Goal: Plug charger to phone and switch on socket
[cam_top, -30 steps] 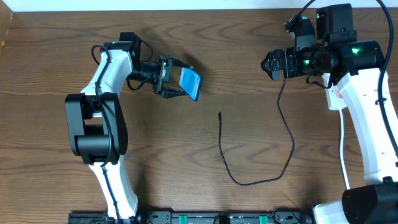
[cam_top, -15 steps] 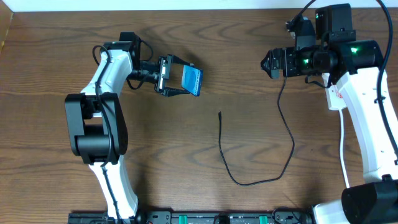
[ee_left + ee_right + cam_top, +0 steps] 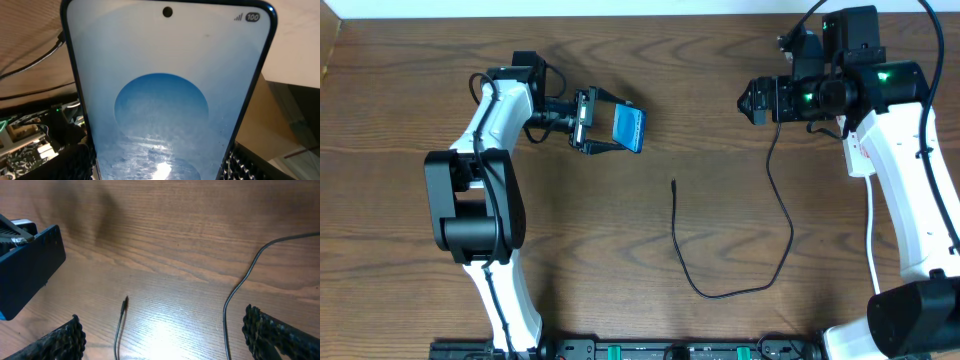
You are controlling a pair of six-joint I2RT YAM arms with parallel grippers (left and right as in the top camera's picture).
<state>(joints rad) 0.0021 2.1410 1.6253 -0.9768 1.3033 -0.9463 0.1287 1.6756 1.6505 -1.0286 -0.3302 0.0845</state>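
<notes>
The charger ends hidden under the right arm, the phone cropped at bottom

**Overhead view:** even, moderately bright light from above; the arms cast soft shadows on the worktop. **Left wrist view:** the phone screen is washed pale towards the top, with a white glare spot at its lower edge; the surroundings are dim. **Right wrist view:** a bright reflection lies on the wood, with faint shadow at upper left.

Left arm reaching inward, jaws gripping, right arm reaching inward, jaws wide apart
</notes>
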